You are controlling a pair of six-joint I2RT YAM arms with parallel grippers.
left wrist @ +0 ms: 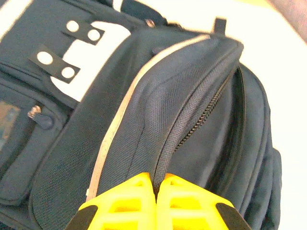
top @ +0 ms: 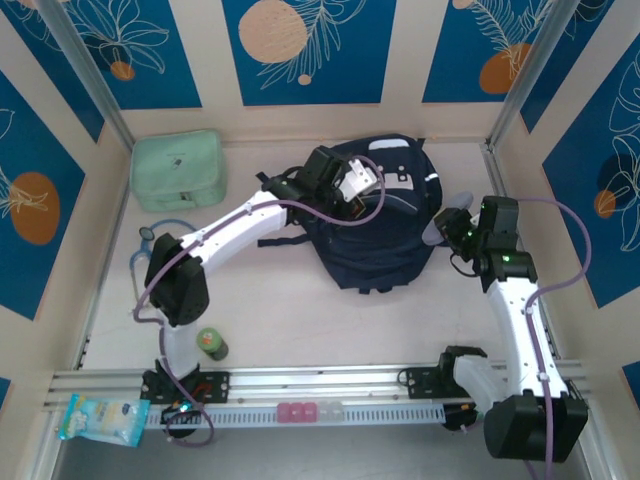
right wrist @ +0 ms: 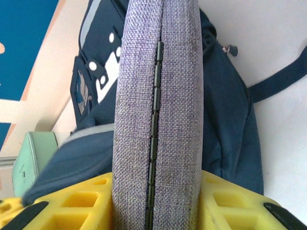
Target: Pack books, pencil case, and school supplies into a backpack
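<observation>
Backpack (top: 385, 240), one: navy woven nylon with white trim and patches, lying mid-counter (top: 300, 310); main zip gaping, contents not discernible. Left hand (left wrist: 156, 187): yellow ribbed fingers together, pinching the backpack's zip edge. Case (right wrist: 156, 96), one: grey-purple coarse weave, oblong, dark zip down its middle; clamped in the right hand (right wrist: 156, 201), just right of the backpack. Bag (top: 178, 170), one: mint, boxy, back left. Bottle (top: 211, 343), one: small, green, near edge.
</observation>
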